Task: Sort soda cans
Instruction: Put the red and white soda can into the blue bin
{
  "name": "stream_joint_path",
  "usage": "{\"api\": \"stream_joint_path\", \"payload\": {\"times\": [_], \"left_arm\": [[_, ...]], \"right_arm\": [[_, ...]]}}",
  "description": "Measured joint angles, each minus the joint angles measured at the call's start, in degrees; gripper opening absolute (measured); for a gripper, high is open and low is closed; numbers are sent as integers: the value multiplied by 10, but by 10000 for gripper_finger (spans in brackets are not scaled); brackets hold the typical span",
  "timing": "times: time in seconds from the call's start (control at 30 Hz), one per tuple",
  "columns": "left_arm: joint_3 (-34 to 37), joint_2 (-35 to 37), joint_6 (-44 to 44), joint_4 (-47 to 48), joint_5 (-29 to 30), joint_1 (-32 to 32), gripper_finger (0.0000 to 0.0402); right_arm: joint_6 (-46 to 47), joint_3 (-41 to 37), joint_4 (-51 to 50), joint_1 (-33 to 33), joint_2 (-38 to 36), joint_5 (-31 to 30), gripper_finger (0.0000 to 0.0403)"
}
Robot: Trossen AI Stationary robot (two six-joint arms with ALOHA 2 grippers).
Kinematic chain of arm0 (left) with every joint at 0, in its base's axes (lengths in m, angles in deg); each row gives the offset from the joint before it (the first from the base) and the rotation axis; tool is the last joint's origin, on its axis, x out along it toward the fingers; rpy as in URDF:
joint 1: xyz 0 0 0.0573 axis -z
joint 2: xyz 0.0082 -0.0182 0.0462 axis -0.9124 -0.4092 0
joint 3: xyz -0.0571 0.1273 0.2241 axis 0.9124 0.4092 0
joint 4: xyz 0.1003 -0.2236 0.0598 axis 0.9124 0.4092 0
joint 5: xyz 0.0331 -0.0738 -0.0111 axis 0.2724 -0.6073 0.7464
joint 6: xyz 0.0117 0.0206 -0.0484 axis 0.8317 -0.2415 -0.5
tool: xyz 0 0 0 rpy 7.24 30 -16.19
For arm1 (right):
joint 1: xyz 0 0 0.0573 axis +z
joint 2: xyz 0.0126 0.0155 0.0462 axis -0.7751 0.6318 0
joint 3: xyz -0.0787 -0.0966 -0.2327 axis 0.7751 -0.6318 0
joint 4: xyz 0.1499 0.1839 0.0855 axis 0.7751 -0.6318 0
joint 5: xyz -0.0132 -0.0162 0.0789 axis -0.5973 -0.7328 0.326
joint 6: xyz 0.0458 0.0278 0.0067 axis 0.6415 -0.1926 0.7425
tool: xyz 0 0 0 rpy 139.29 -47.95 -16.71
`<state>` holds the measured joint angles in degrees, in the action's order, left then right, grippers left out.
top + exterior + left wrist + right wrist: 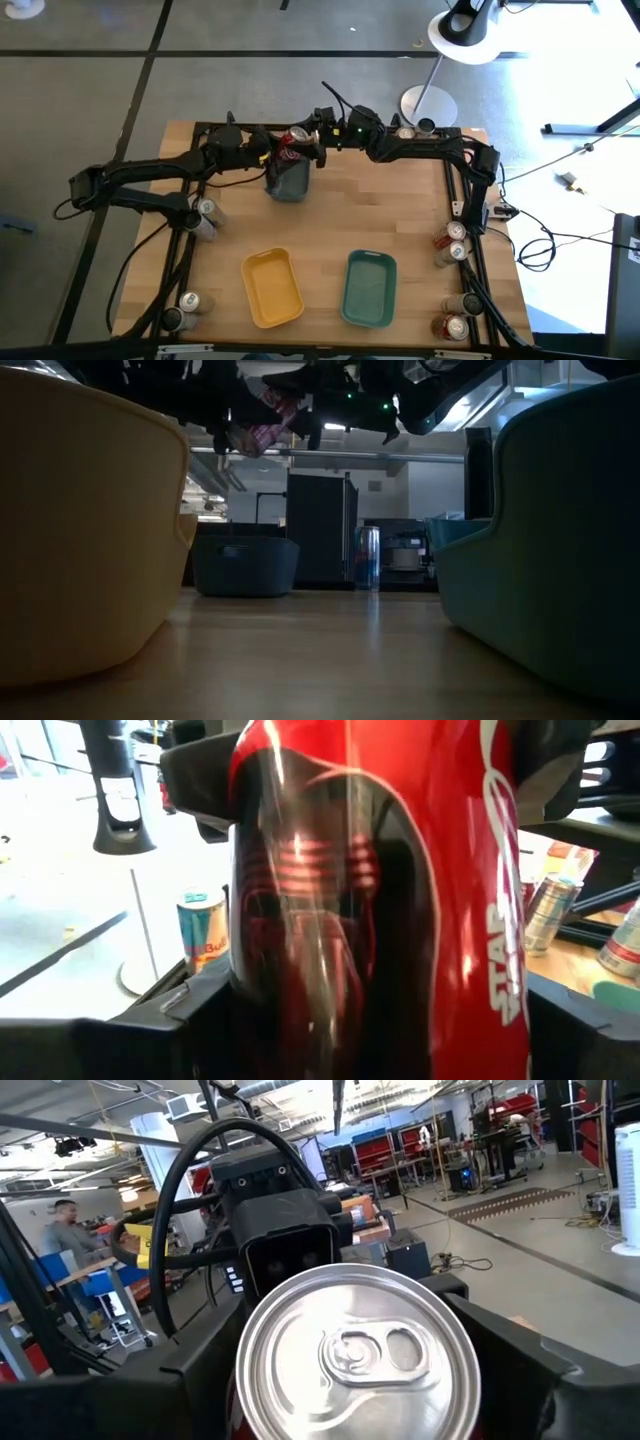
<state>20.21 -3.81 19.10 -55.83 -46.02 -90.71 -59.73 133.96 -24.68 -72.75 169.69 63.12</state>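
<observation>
A red soda can (296,140) with a dark mask print (330,900) hangs over the dark blue tray (290,184) near the table's far edge. My left gripper (274,150) comes at it from the left and my right gripper (314,140) from the right. Both are shut on it. In the low view the can (262,428) shows tilted, high above the tray (245,565). Other soda cans stand along the left edge (205,212), along the right edge (452,240) and at the far edge (415,128). My left gripper pinches the can's printed side wall (250,1020) between its two fingers (120,1040), coming about level from the table's left. The can is lifted clear above the dark blue tray, and tilted. My right gripper has its two fingers (200,1380) on opposite sides of the can's wall just below the silver top (360,1350), coming about level from the table's right. The top with its pull tab faces the right wrist. In the left wrist view these fingers (195,780) flank the can's far end.
A yellow tray (272,287) and a teal tray (370,288) lie near the table's front edge, with bare wood between them and the blue tray. More cans stand at the near-left corner (185,305) and the near-right corner (455,322). A blue-and-silver can (368,557) stands at the far edge.
</observation>
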Motion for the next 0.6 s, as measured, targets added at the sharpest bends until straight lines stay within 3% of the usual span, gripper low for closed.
{"api": "stream_joint_path", "payload": {"times": [0.6], "left_arm": [[3,0,9,-36,-4,5,304]], "right_arm": [[-10,0,6,12,-3,-23,287]]}}
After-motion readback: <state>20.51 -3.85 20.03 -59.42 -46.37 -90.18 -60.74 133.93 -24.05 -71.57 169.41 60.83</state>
